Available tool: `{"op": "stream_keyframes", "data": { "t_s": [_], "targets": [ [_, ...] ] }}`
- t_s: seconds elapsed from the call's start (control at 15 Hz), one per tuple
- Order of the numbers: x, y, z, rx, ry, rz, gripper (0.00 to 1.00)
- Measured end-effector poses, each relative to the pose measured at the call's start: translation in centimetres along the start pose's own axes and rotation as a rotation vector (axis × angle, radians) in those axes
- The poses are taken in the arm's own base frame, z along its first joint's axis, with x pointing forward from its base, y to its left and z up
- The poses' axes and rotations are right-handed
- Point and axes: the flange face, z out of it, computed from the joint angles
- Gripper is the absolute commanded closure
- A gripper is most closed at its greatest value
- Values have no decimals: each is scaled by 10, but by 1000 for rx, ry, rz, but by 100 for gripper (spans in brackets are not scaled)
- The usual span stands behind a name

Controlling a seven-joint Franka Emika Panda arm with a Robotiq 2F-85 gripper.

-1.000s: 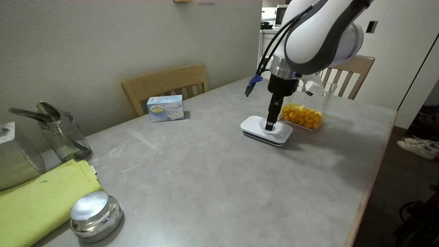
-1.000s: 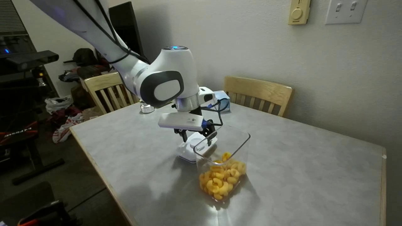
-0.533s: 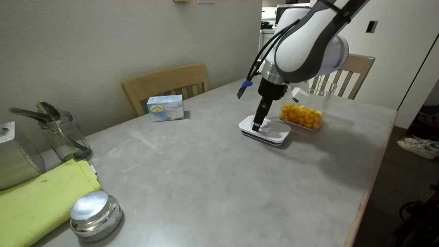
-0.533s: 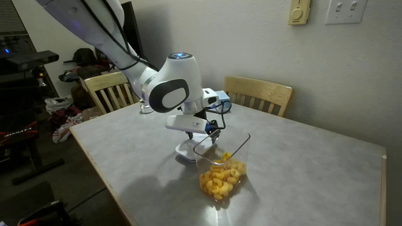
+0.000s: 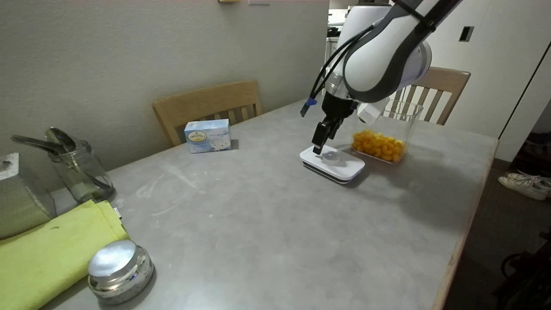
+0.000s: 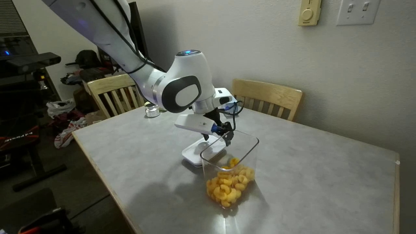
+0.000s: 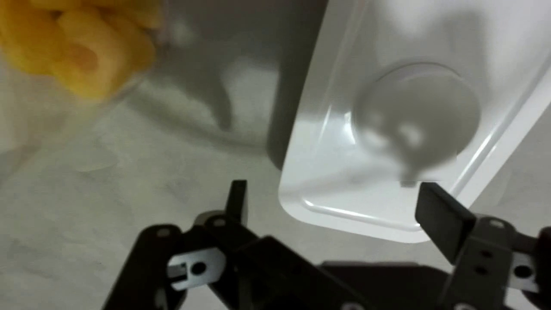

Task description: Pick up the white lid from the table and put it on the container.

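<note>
"Where's the white lid [image 5: 335, 164] lying?"

"It's resting on the table [image 5: 258, 224], the container [image 6: 248, 158] standing just beside it."

"And the end effector [image 7: 333, 187]?"

"It's hovering at the white lid's end, jaws standing wide apart, gripping nothing."

Above the silver collar [image 5: 335, 86], my arm [image 6: 143, 79] wears smooth white shells [image 6: 195, 66] with dark grey trim [image 6: 168, 94] and a blue light [image 6: 188, 51] in its cap [image 6: 181, 53], black cables [image 5: 314, 91] with a blue band [image 5: 311, 102] pass beside that collar, and below it my gripper [image 7: 335, 201] is black with pale metal plates [image 7: 215, 261].
</note>
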Motion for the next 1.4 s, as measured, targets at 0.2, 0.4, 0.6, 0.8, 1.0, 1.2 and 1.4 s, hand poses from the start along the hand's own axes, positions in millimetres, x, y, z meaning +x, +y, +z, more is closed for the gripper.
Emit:
{"op": "stream_keyframes", "data": {
  "t_s": [0.2, 0.4, 0.6, 0.8, 1.0, 1.2, 1.4],
  "targets": [
    [5, -2, -8, -27, -25, 34, 0],
    [7, -10, -16, -18, -83, 69, 0],
    [5, -18, -22, 1, -170, 96, 0],
    [2, -23, -26, 16, -243, 123, 0],
    [-1, -24, -26, 25, -287, 153, 0],
    [-2, -24, -24, 30, -298, 184, 0],
    [-5, -25, -19, 42, -306, 208, 0]
  ]
}}
